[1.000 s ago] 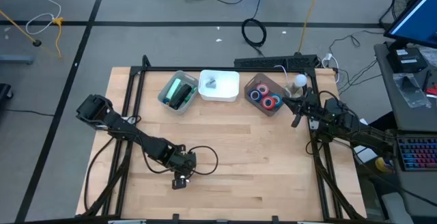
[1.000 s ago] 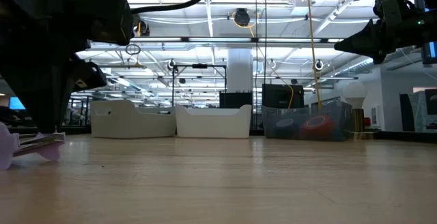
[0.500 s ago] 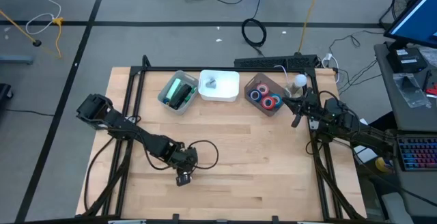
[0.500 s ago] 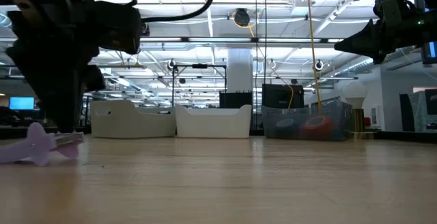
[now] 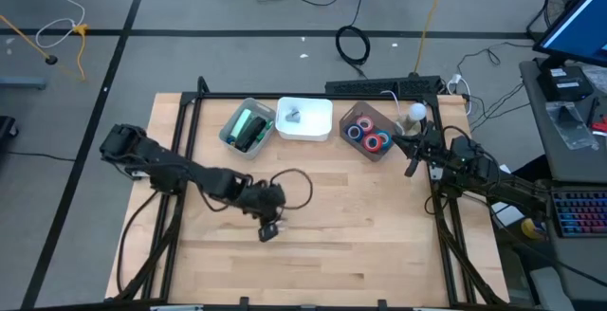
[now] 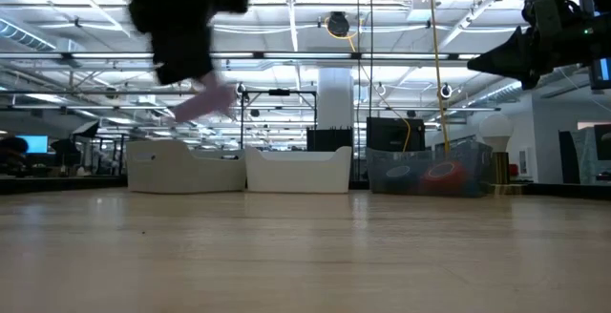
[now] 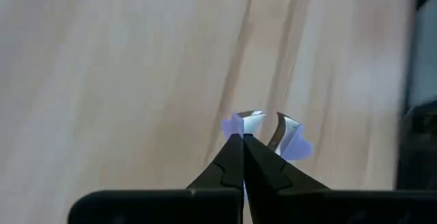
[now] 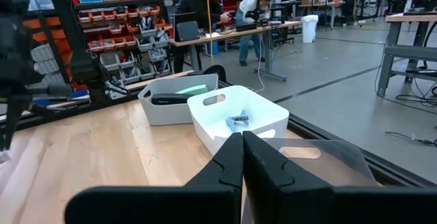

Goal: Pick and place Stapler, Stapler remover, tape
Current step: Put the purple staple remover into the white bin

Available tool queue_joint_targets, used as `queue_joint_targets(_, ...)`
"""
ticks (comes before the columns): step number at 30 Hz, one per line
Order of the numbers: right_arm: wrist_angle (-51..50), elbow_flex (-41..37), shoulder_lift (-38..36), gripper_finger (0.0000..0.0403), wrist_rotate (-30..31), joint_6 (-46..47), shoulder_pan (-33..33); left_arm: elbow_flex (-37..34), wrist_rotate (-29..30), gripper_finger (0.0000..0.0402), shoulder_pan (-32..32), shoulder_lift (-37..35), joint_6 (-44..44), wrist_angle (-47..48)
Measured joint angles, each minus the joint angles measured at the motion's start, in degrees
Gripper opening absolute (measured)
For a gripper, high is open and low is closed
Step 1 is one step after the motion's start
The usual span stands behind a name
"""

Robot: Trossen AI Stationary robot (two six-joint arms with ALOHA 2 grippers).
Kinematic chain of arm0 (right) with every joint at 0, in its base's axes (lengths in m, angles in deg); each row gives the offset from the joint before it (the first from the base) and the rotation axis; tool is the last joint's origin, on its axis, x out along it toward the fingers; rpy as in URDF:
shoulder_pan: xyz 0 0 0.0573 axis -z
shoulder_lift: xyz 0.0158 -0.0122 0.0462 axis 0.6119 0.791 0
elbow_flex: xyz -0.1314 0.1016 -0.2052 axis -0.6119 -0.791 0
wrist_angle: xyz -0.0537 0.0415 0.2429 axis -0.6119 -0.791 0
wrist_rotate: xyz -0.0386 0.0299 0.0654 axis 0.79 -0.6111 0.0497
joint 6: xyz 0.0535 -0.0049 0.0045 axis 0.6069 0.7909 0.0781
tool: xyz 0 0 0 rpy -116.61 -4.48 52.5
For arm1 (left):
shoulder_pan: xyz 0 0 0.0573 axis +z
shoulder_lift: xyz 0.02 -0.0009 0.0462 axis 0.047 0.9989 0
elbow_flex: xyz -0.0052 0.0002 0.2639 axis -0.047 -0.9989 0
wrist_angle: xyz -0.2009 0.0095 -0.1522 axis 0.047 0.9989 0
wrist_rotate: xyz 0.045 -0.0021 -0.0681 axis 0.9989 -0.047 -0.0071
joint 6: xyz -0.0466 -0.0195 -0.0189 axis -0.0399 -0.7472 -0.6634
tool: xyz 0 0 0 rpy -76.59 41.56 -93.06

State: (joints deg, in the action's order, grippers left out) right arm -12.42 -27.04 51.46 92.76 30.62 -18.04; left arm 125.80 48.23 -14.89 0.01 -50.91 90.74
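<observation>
My left gripper (image 5: 270, 228) is shut on a small purple stapler remover (image 7: 273, 132) with metal claws, over the middle of the wooden table, toward the near edge. In the low view the remover (image 6: 205, 101) shows blurred, well above the tabletop. A green and a black stapler (image 5: 248, 128) lie in the grey bin. Blue and red tape rolls (image 5: 370, 136) lie in the clear bin. My right gripper (image 5: 410, 164) hangs shut and holding nothing near the table's right edge, beside the clear bin. My left gripper pinches the stapler remover between its two fingertips (image 7: 235, 152), beside one purple wing (image 7: 233, 125). The fingers slant down from the table's left side. The remover is lifted clear of the table, its metal claws (image 7: 263, 120) and other wing (image 7: 299, 145) sticking out past the fingertips.
Three bins stand in a row along the far edge: grey (image 5: 230, 138), white (image 5: 305, 131) with a small grey stapler remover inside, and clear (image 5: 379, 152). A black frame (image 5: 190, 112) borders the table. Bare wood lies between the bins and my left gripper.
My left gripper has risen and moved toward the table's right and slightly toward the far edge, staying shut. The purple stapler remover, which lay on the table a second ago, has been lifted clear and carried along.
</observation>
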Motion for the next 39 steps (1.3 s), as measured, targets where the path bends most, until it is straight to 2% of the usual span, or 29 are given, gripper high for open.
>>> queue_joint_targets(10, 0.33, 0.0, 0.0, 0.0, 0.0, -0.02, -0.02, 11.13, 6.46, 0.0, 8.0, -1.57, 13.57, -0.14)
queue_joint_targets(19, 0.45, 0.0, -0.02, 0.0, 0.07, -0.61, -0.02, 17.93, 12.27, 0.0, 16.9, -1.57, 24.71, 0.88)
queue_joint_targets(23, 0.43, 0.0, -0.02, 0.0, 0.13, -0.67, -0.02, 19.14, 12.13, 0.0, 22.28, -1.51, 28.17, 1.04)
queue_joint_targets(27, 0.43, 0.0, 0.0, 0.0, 0.04, -1.51, -0.02, 20.35, 7.84, 0.0, 27.34, -0.35, 31.2, 0.88)
queue_joint_targets(39, 1.1, 0.0, 0.0, 0.0, 0.21, -1.59, 0.0, 26.37, 3.2, 0.0, 36.68, 10.08, 42.53, -0.25)
